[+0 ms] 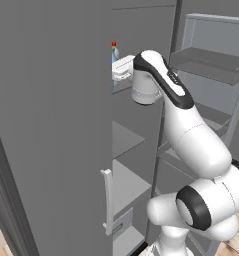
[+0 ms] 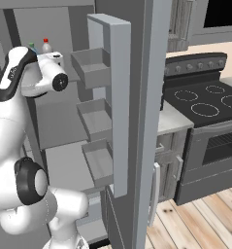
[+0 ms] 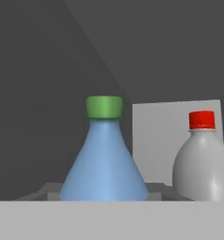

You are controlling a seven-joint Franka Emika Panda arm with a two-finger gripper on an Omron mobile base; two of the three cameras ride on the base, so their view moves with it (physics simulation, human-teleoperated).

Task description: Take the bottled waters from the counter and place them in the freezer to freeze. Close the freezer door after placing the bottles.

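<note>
Closed on the blue, green-capped bottle (image 3: 104,159), the claw (image 2: 53,57) holds it upright on an upper freezer shelf (image 1: 122,89), long axis vertical, dead ahead at 12 o'clock in the hand view. A red-capped bottle (image 3: 203,161) stands at 3 o'clock, just beside. Grey freezer walls hem the space; the freezer door (image 1: 51,130) hangs open, with stove (image 2: 205,104) and counter (image 2: 173,119) to the right

- I see a grey freezer shelf (image 1: 122,89) carrying both bottles.
- Blue bottle, green cap (image 3: 104,159), upright.
- Whitish bottle, red cap (image 3: 203,164), upright, just beside it.
</note>
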